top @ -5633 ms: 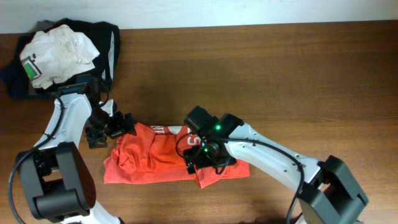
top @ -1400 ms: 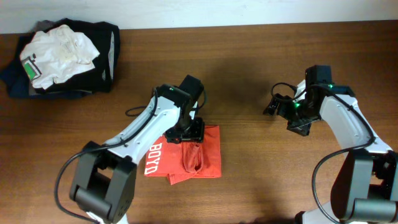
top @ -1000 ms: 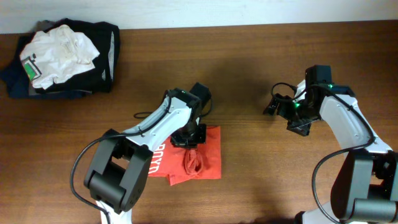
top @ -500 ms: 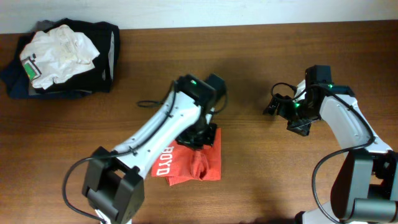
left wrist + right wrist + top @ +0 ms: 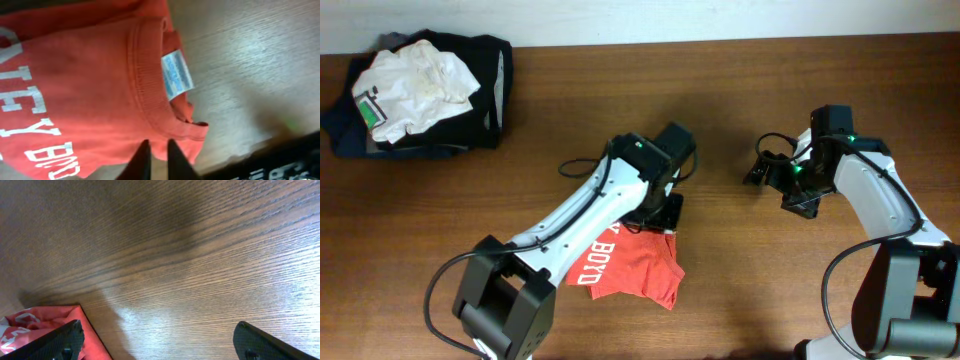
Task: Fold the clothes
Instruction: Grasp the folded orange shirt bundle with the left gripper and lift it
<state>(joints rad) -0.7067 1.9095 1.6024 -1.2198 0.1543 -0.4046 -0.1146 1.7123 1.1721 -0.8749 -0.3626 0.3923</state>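
The orange-red shirt (image 5: 632, 272) is found on the near middle of the surface (image 5: 750, 300), folded over and lying fairly flat with its white lettering (image 5: 601, 256) running aslant along the left edge. Its far right corner is met by the left fingers (image 5: 142, 162), which are drawn almost together with a thin strip of red cloth between them. They are judged to be pinched on the fabric just short of the collar (image 5: 145, 90), with the small white label (image 5: 177, 75) lying beyond. From that hold the bulk of the shirt lies toward the near left, so any fold would be carried that way. The right fingers (image 5: 57, 340) are spread wide over bare wood, well apart to the right. At the far left corner a white shirt (image 5: 415, 85) is heaped on a black garment (image 5: 495, 75).
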